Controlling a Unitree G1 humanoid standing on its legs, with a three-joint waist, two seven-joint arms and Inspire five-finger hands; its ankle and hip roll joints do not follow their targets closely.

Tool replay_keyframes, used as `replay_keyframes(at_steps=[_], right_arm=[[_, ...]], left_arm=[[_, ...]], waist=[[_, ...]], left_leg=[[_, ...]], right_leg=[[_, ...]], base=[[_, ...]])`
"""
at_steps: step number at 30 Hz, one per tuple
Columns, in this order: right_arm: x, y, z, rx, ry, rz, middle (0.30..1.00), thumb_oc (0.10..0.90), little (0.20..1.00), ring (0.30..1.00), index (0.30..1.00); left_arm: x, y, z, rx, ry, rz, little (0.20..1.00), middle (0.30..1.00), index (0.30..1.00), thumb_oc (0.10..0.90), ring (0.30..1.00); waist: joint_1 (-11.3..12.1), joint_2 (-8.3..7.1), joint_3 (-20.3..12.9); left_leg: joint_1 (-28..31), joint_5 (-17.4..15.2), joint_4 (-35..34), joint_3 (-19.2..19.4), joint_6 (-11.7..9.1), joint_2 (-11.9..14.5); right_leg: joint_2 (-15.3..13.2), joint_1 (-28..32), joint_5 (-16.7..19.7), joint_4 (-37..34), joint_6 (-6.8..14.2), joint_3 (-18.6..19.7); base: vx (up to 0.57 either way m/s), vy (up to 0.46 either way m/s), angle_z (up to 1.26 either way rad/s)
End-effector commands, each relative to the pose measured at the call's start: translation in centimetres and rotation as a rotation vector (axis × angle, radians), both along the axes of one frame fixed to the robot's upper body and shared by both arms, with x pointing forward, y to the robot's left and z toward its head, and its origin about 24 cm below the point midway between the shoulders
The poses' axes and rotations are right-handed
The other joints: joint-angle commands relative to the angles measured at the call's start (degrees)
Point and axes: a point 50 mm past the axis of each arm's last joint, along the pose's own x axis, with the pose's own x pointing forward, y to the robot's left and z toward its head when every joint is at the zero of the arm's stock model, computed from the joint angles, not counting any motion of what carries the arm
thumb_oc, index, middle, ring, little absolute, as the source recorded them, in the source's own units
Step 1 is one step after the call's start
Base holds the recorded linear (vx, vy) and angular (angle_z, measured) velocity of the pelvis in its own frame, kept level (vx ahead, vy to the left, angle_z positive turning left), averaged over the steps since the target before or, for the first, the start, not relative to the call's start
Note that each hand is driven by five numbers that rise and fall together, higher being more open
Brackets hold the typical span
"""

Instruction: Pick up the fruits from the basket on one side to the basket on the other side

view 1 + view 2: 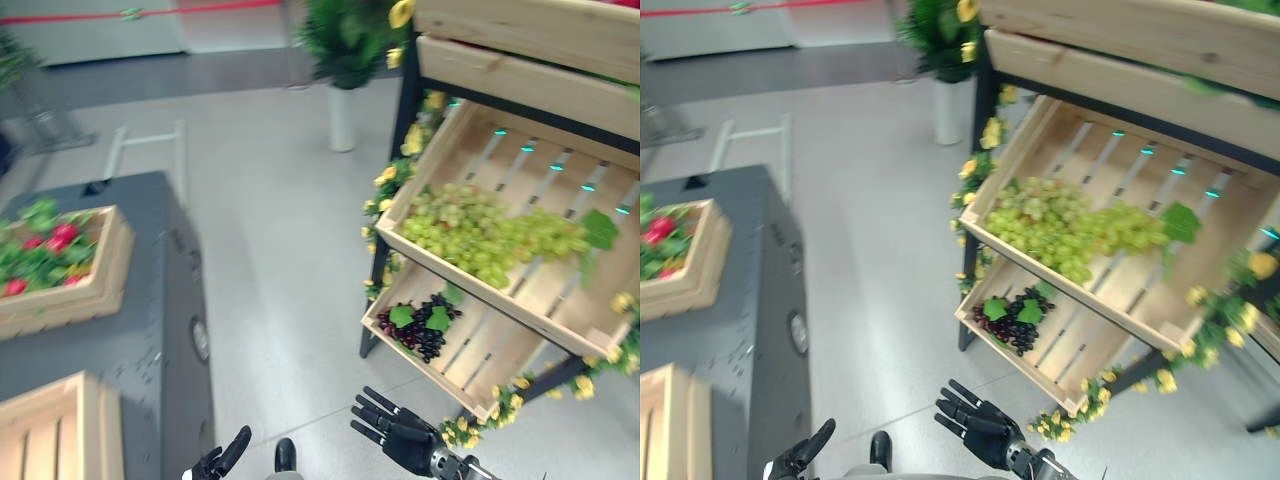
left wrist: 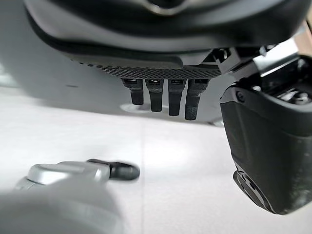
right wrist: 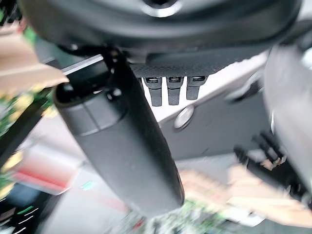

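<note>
A pile of green grapes (image 1: 480,228) lies in the middle wooden crate (image 1: 450,150) of a slanted shelf on the right. Dark purple grapes (image 1: 425,328) with green leaves lie in the lower crate (image 1: 470,355). On the grey cabinet at left stands a wooden crate (image 1: 100,285) with red fruit (image 1: 62,235) among leaves, and another wooden crate (image 1: 70,425) sits at the lower left. My right hand (image 1: 395,430) is open, fingers spread, low over the floor below the shelf and holding nothing. My left hand (image 1: 222,458) shows at the bottom edge, fingers straight (image 2: 163,97), empty.
The grey cabinet (image 1: 150,330) takes up the left side. A potted plant in a white vase (image 1: 343,110) stands at the back. Yellow flowers (image 1: 400,160) trim the shelf's frame. Pale floor (image 1: 270,250) lies between cabinet and shelf.
</note>
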Motion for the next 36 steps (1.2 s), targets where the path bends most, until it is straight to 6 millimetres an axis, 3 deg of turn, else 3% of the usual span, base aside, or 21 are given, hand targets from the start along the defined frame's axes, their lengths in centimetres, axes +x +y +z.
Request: replay_keyframes(at_steps=[1,4,6,7,8,9,11,12,13,14,15,18,19,20,21,24,28,34,36], right_arm=[[3.1,-0.2,0.4,-0.071,-0.048,-0.092,0.900,0.800,0.900,0.900,0.900],[2.1,-1.7,-0.4,-0.125,0.047,-0.210,0.900,0.800,0.900,0.900,0.900],[1.7,-2.3,-0.6,-0.149,0.069,-0.264,0.900,0.800,0.900,0.900,0.900],[1.8,-2.7,-0.5,-0.178,0.062,-0.284,0.900,0.800,0.900,0.900,0.900],[2.0,-2.8,-0.4,-0.190,0.056,-0.295,0.900,0.800,0.900,0.900,0.900],[2.6,-2.7,-0.2,-0.185,0.032,-0.291,0.900,0.800,0.900,0.900,0.900],[3.0,-2.6,0.0,-0.179,0.018,-0.288,0.900,0.800,0.900,0.900,0.900],[2.8,-2.6,-0.2,-0.197,0.051,-0.285,0.900,0.800,0.900,0.900,0.900],[2.8,-2.5,-0.3,-0.216,0.070,-0.277,0.900,0.800,0.900,0.900,0.900],[2.6,-2.3,-0.5,-0.242,0.089,-0.249,0.900,0.800,0.900,0.900,0.900],[2.4,-2.4,-0.7,-0.257,0.095,-0.226,0.900,0.800,0.900,0.900,0.900],[1.0,-3.3,-1.3,-0.356,0.100,-0.158,0.900,0.800,0.900,0.900,0.900],[0.5,-3.5,-1.7,-0.450,0.119,-0.109,0.900,0.800,0.900,0.900,0.900],[0.0,-3.6,-1.9,-0.530,0.136,-0.051,0.900,0.800,0.900,0.900,0.900],[-0.2,-3.4,-2.2,-0.630,0.142,0.071,0.900,0.800,0.900,0.900,0.900],[-0.3,-3.2,-2.4,-0.705,0.163,0.286,0.900,0.800,0.900,0.900,0.900],[-0.3,-3.5,-2.4,-0.690,0.183,0.292,0.900,0.800,0.900,0.900,0.900],[-2.9,-4.6,-3.1,-0.775,0.299,0.320,0.900,0.800,0.900,0.900,0.900],[-2.7,-4.3,-3.1,-0.779,0.280,0.321,0.900,0.800,0.900,0.900,0.900]], left_arm=[[6.4,-2.7,2.0,-0.005,-0.255,-0.110,0.900,0.900,0.900,0.800,0.900],[6.4,-2.9,2.0,-0.004,-0.267,-0.125,0.900,0.900,0.900,0.800,0.900],[6.7,-2.8,2.2,-0.008,-0.286,-0.150,0.900,0.900,0.900,0.800,0.900],[7.3,-2.6,2.4,-0.004,-0.297,-0.199,0.900,0.900,0.900,0.800,0.900],[7.7,-2.6,2.6,-0.004,-0.293,-0.242,0.900,0.900,0.900,0.800,0.900],[8.4,-2.5,2.9,0.005,-0.300,-0.287,0.900,0.900,0.900,0.800,0.900],[8.7,-2.3,3.1,0.012,-0.303,-0.326,0.900,0.900,0.900,0.800,0.900],[8.6,-2.0,3.0,-0.001,-0.284,-0.381,0.900,0.900,0.900,0.800,0.900],[8.5,-1.9,2.9,-0.007,-0.273,-0.392,0.900,0.900,0.900,0.800,0.900],[7.8,-1.7,2.6,-0.023,-0.243,-0.399,0.900,0.900,0.900,0.800,0.900],[7.1,-1.5,2.3,-0.037,-0.221,-0.398,0.900,0.900,0.900,0.800,0.900],[5.0,-1.0,1.5,-0.060,-0.172,-0.379,0.900,0.900,0.900,0.800,0.900],[4.1,-0.9,1.0,-0.082,-0.133,-0.343,0.900,0.900,0.900,0.800,0.900],[3.3,-0.9,0.7,-0.095,-0.102,-0.321,0.900,0.900,0.900,0.800,0.900],[2.3,-0.7,0.4,-0.089,-0.074,-0.288,0.900,0.900,0.900,0.800,0.900],[1.8,-0.6,0.2,-0.079,-0.045,-0.178,0.900,0.900,0.900,0.800,0.900],[3.0,-1.5,0.3,-0.082,-0.084,-0.223,0.900,0.900,0.900,0.800,0.900],[4.5,-4.5,0.5,-0.064,-0.107,-0.450,0.900,0.900,0.900,0.800,0.900],[4.6,-5.0,0.5,-0.079,-0.112,-0.498,0.900,0.900,0.900,0.800,0.900]], waist=[[-1.3,0.98,-0.5],[-1.6,2.55,-1.8],[-2.1,3.56,-2.3],[-2.9,4.33,-2.2],[-3.2,4.41,-2.1],[-2.9,3.95,-1.1],[-3.0,4.09,-0.3],[-3.3,4.19,0.6],[-3.3,4.22,1.0],[-2.8,4.83,1.2],[-2.4,5.36,1.3],[-2.3,6.64,1.3],[-1.9,6.79,0.8],[-1.0,6.56,0.2],[0.5,5.68,-0.7],[2.3,4.24,-0.8],[3.2,2.56,-0.9],[2.5,2.94,-2.8],[2.4,3.14,-3.1]], left_leg=[[7.4,-13.8,9.9,-0.3,-2.0,-4.2],[10.8,-10.7,11.7,-3.0,-4.2,-5.5],[12.7,-10.9,8.8,-4.7,-4.2,-6.7],[16.0,-13.7,-0.7,-4.8,-3.5,-7.9],[16.8,-15.7,-5.5,-5.2,-2.8,-8.9],[16.3,-15.2,-10.2,-8.1,-1.4,-10.7],[16.4,-14.5,-12.9,-10.1,-0.9,-11.0],[15.7,-12.9,-15.7,-11.5,0.1,-11.1],[15.3,-12.3,-16.1,-11.1,0.5,-10.8],[14.4,-11.2,-16.1,-9.4,1.0,-10.0],[14.0,-10.3,-16.1,-8.6,1.2,-9.5],[13.3,-9.5,-16.0,-8.1,2.0,-8.2],[12.8,-9.4,-15.6,-8.4,2.1,-7.7],[12.6,-9.7,-14.9,-8.6,1.5,-7.1],[11.1,-10.1,-13.1,-6.4,0.4,-6.3],[8.9,-9.7,-10.6,-3.5,-1.7,-4.6],[6.4,-8.3,-8.7,-5.6,-2.5,-4.4],[8.6,-7.5,-12.6,-7.8,-2.4,-4.9],[9.4,-7.4,-13.3,-8.1,-2.3,-5.0]], right_leg=[[2.6,1.0,3.2,-5.2,2.0,4.3],[4.7,0.7,3.7,-7.0,1.5,4.6],[5.6,-0.8,4.5,-7.3,1.7,4.8],[5.8,-3.6,6.4,-7.3,3.0,3.7],[5.5,-5.7,8.1,-7.5,4.3,2.5],[5.2,-10.6,11.3,-7.1,5.7,2.8],[5.4,-13.4,12.2,-6.0,6.5,4.0],[5.6,-15.2,12.1,-3.4,7.1,6.0],[5.1,-15.7,12.6,-0.6,7.7,5.6],[2.9,-17.3,12.6,7.3,8.7,3.5],[1.4,-17.6,11.3,12.0,8.6,2.8],[-1.3,-16.2,6.5,23.0,6.6,6.5],[-2.3,-12.8,4.3,20.6,5.8,6.3],[-3.8,-7.6,2.2,13.9,5.6,4.9],[-3.4,-2.6,1.2,4.2,6.0,2.6],[-1.6,0.8,5.4,-8.9,6.2,5.0],[-0.6,1.2,5.2,-8.6,4.3,5.5],[0.1,2.1,4.5,-9.1,4.0,5.1],[0.2,2.4,4.5,-9.1,4.1,5.0]], base=[[-0.31,-0.012,0.68],[-0.34,-0.009,0.60],[-0.45,0.065,0.36],[-0.53,0.124,0.15],[-0.76,0.127,0.07],[-0.65,0.046,0.10],[-0.50,0.003,-0.15],[-0.42,-0.016,-0.43],[-0.57,-0.021,-0.41],[-0.41,-0.026,-0.16],[-0.36,-0.012,-0.11],[-0.19,-0.119,-0.05],[-0.07,-0.258,0.02],[-0.11,-0.394,0.11],[-0.09,-0.377,0.13],[-0.19,-0.345,-0.38],[-0.11,-0.229,0.02],[-0.02,-0.041,0.25],[0.01,0.005,0.02]])
